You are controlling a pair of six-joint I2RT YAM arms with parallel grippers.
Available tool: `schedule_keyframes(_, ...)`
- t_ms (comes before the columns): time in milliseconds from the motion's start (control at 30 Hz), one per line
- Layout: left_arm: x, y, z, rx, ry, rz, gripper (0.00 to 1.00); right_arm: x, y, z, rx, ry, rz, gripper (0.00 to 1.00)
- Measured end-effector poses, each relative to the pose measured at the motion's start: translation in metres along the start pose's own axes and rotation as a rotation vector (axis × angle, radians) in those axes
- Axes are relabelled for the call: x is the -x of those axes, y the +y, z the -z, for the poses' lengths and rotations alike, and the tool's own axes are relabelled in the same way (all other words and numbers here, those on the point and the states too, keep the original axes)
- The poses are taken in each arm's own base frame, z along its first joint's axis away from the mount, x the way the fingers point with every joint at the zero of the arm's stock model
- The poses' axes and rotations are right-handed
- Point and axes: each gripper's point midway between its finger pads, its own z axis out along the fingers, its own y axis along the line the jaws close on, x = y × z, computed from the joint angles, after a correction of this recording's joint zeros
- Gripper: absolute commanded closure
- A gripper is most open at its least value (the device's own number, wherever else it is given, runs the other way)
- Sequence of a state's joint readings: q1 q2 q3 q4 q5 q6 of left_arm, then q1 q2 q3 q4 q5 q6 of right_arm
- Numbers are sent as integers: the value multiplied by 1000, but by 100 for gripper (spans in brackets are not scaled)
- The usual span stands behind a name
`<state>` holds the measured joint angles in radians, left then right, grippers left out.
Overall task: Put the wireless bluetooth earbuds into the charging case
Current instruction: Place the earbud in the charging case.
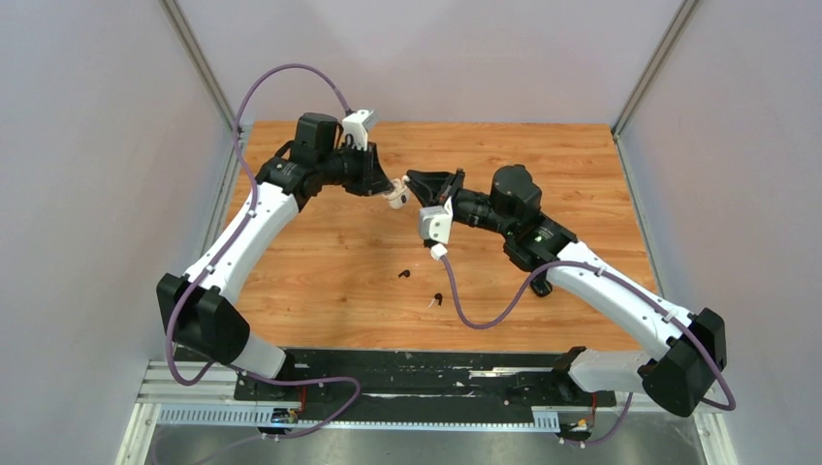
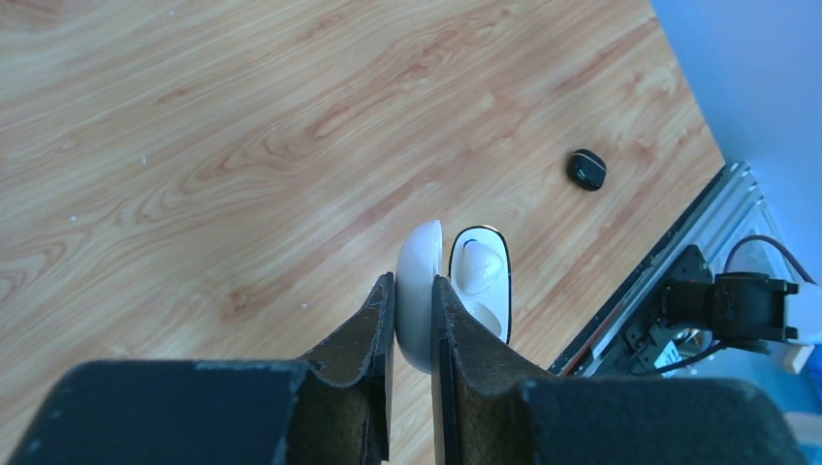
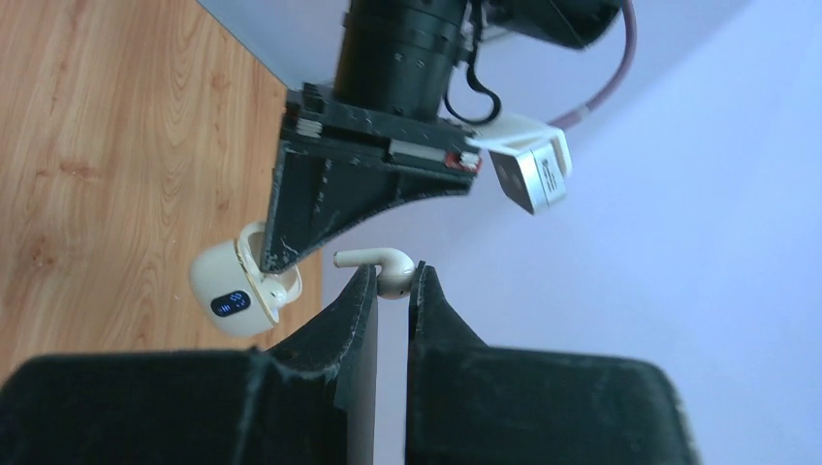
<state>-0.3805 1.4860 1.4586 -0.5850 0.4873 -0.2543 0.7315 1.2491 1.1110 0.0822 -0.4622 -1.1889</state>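
On my screen the left tool point(image 2: 414, 302) is pressed together on the white charging case point(image 3: 229, 293) and pinches it by the open lid, so the case hangs in the air above the wooden bench point(image 1: 320, 262), at the far middle part of it. The case stands open, and in the left wrist view I see a second white earbud point(image 2: 481, 265) lying inside one well of it. On the outside of the case a small blue light shows in the right wrist view. The right tool point(image 3: 392, 291) is closed too, and between its tips it pinches a white earbud point(image 3: 386, 267), with the stem pointing sideways toward the case. This earbud is near the case but does not touch it. In the top view the two tools face each other, tip to tip, very close. Two black earbuds point(image 1: 403, 274) point(image 1: 437, 298) lie on the bench nearer to the arm bases, a little apart from each other. A small black rounded thing point(image 2: 586, 170) also lies on the bench near the front rail; I cannot tell what it is.
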Motion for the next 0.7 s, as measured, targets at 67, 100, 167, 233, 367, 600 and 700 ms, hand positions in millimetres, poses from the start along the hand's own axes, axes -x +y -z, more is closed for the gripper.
schedule_keyframes(67,2,-5,1,-12,-4,0,100,7,6,-3,21,-31,60,100)
schedule_keyframes(100,4,-7,1,-18,-7,0,100,9,9,-4,30,-41,88,100)
schedule_keyframes(167,4,-8,1,-21,-6,-1,100,10,14,-6,43,-51,121,100)
schedule_keyframes(233,3,-9,1,-25,-4,-1,100,10,16,-7,51,-56,146,100)
schedule_keyframes(367,3,-11,1,-22,-6,-6,100,7,26,-16,76,-56,165,100)
schedule_keyframes(600,13,-12,13,74,-66,-53,100,-17,66,-46,155,38,183,100)
schedule_keyframes(700,18,-9,18,138,-95,-81,100,-21,66,-56,141,66,206,100)
